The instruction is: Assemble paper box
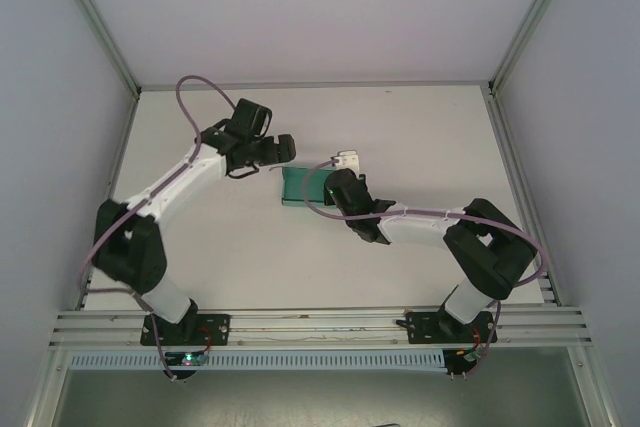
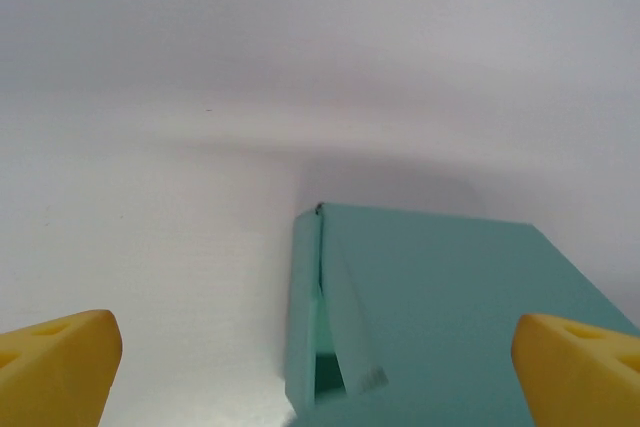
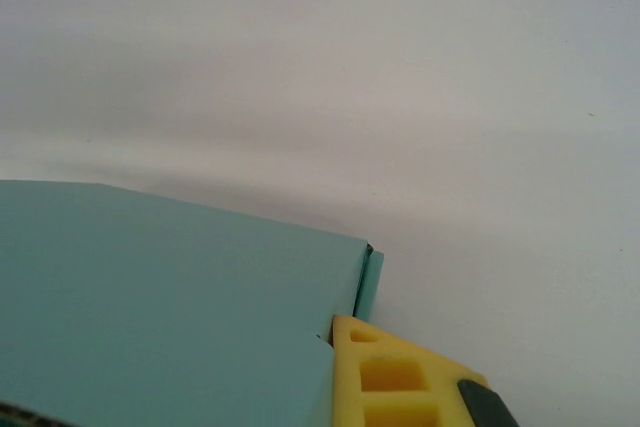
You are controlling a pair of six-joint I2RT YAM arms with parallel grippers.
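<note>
- Left gripper [image 2: 318, 352], jaws wide, hovers by the left end of the box [image 2: 450, 307]
- Box sits mid table [image 1: 420, 137], mostly folded; one end flap [image 2: 350, 332] hangs loose, probably still to tuck
- Right gripper [image 1: 328, 187] touches its right corner; opening unclear

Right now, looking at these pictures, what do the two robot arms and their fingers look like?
The left arm and the right arm both have white tubular links between chunky black joints, and a thin lilac cable loops along each. The left gripper's fingers are bright yellow wedges; the right gripper's finger is yellow too, with square hollows.
</note>
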